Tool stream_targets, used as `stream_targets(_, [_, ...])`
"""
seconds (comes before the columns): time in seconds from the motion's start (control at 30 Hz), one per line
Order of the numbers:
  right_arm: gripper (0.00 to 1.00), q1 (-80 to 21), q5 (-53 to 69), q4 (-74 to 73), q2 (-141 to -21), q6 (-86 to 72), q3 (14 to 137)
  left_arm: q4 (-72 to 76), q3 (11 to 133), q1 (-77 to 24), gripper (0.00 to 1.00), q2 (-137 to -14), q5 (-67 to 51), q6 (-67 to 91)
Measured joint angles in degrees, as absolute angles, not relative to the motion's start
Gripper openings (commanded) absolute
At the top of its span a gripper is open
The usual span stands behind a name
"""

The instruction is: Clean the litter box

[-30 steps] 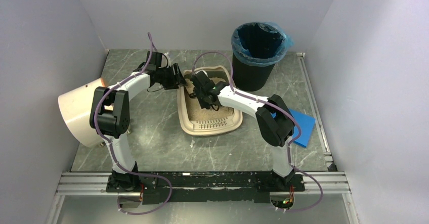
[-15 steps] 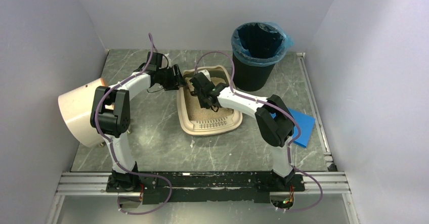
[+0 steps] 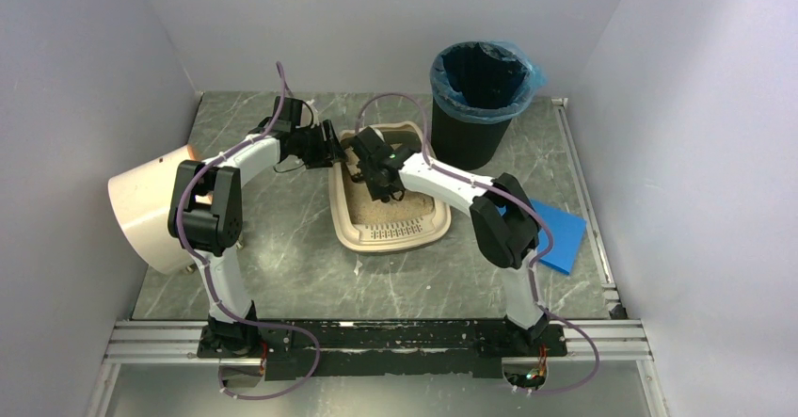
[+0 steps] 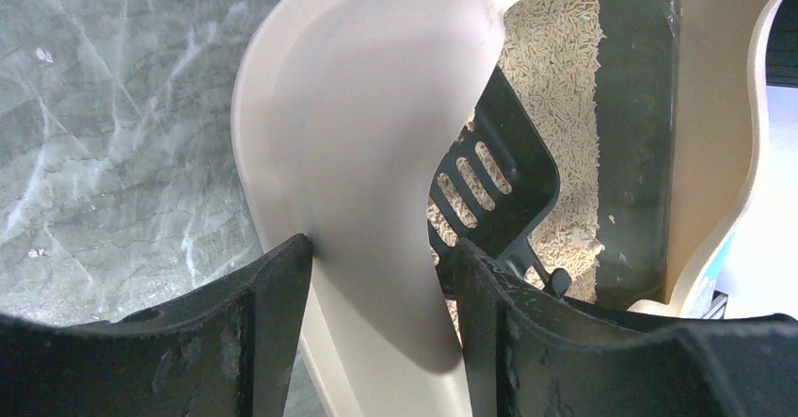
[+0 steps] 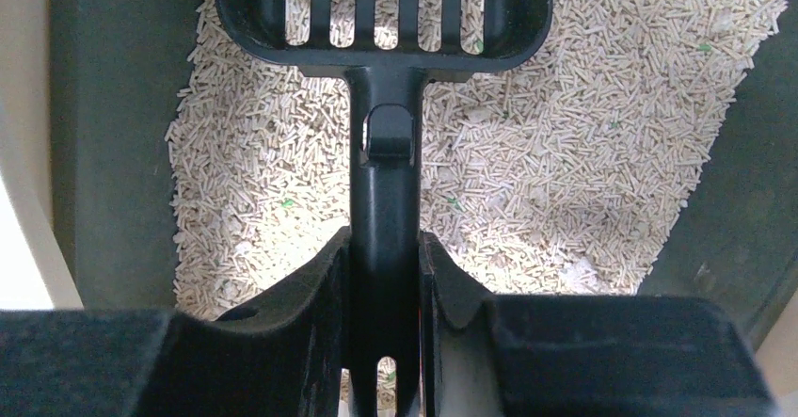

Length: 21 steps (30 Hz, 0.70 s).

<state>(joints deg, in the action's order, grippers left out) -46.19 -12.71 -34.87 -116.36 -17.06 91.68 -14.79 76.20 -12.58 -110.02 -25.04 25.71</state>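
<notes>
- The litter box (image 3: 395,236) lies in the middle of the top view, between my two arms. Its slotted lip is at the lower end.
- In it there is pale pellet litter (image 5: 565,153), heaped along the middle. The box's dark inner sides show at the left and right of the right wrist view.
- The black bin (image 3: 475,139) with a blue liner stands at the upper right, just beside the box's far corner. Its inside is too dark for me to tell what it holds.
- The cream drum (image 3: 151,205) lies on its side at the left edge. I cannot see inside it.
- The box is beige, shallow, with rounded corners and a smooth curved wall (image 4: 376,106).
- My left gripper (image 4: 381,248) clamps this wall, one finger outside and one inside.
- My right gripper (image 5: 384,248) is clenched on the handle of a black slotted scoop (image 5: 386,88). The scoop's head is over the litter at the top of that view.
</notes>
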Motion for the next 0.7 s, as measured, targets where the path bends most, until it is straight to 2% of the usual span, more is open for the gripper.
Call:
stream_targets(0.3, [0.0, -46.28, -12.78, -43.33, -122.26, -16.1, 100.47, -14.79, 76.2, -12.58, 0.6, -110.02, -25.02, 25.69])
stream_targets(0.7, [0.0, -46.76, -16.21, -28.08, -117.73, -16.93, 87.46, -14.79, 76.16, -12.6, 0.6, -110.02, -24.86, 25.71])
